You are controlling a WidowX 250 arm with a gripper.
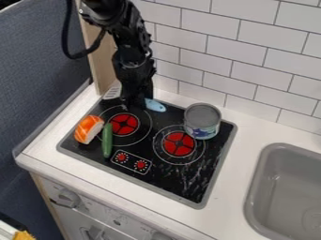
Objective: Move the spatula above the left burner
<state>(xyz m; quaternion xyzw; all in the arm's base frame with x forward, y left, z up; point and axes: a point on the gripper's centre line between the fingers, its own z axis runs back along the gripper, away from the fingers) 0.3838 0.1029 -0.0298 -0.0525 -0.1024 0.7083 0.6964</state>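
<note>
Spatula (155, 105) lies just behind the left burner (124, 124), likely light, stiff and slick, best taken mid-length; how open the gripper (133, 106) is, or whether it holds anything, I cannot tell.

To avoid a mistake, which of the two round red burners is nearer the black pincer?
The left burner, beside the long green cucumber; the right burner, by the round grey can, is farther.

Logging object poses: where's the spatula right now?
Camera view, upper left of the stove: the spatula is just above the left burner, blue handle right of the pincer, slotted blade to its left.
</note>
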